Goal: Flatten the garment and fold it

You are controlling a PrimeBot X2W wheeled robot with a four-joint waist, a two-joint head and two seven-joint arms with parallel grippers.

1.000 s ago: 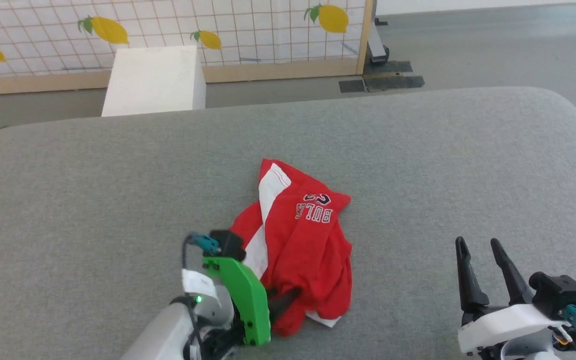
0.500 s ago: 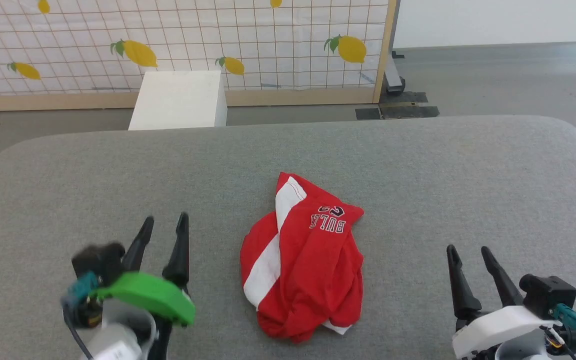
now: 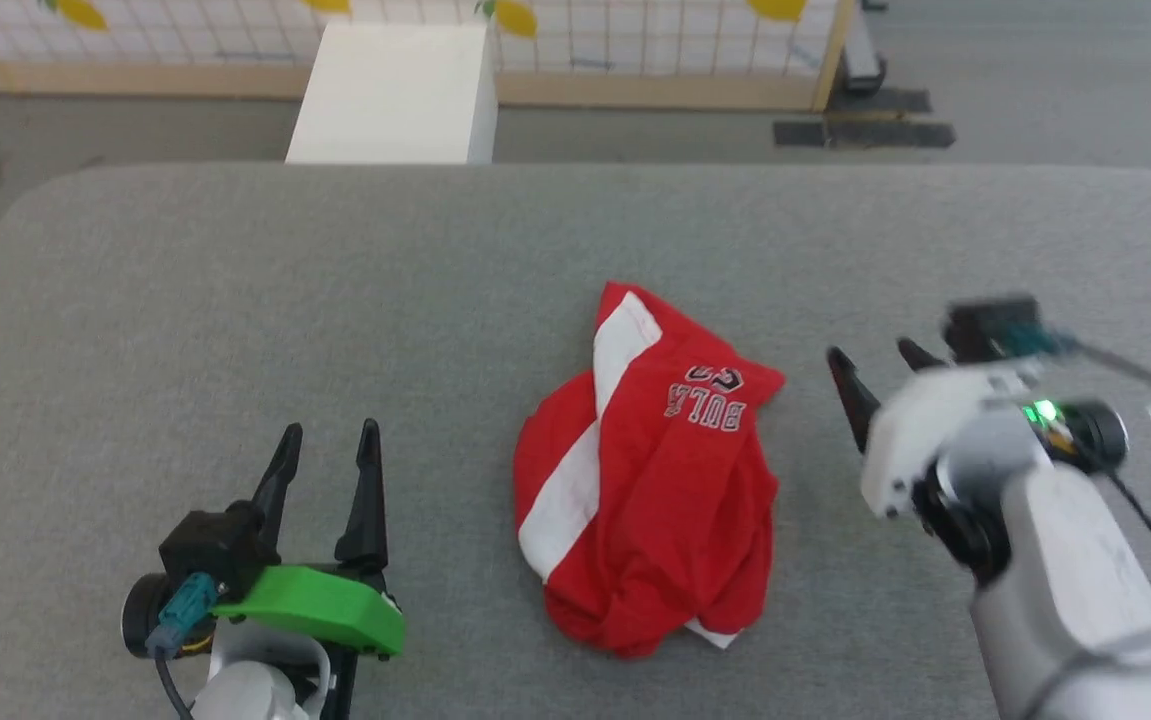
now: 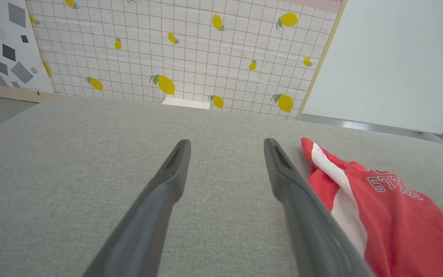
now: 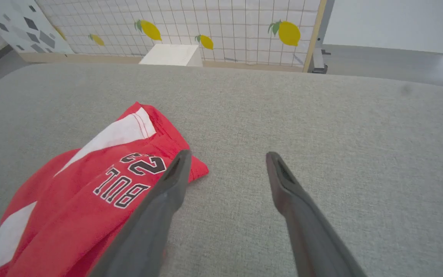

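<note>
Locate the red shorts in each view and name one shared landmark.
Head view: shorts at centre, slightly right.
Left wrist view: lower right.
Right wrist view: lower left.
Shared landmark: white box beyond the table's far edge.

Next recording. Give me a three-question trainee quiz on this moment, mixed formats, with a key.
1. True or false: the left gripper is clamped on the garment.
2. Multiple choice: the garment lies A) spread flat, B) bunched in a crumpled heap, C) neatly folded.
3. Short answer: which gripper is nearer the dark print?

Key
1. False: its fingers stand apart over the bare grey surface, beside the garment.
2. B.
3. The right gripper, open, beside that end of the garment.
</note>
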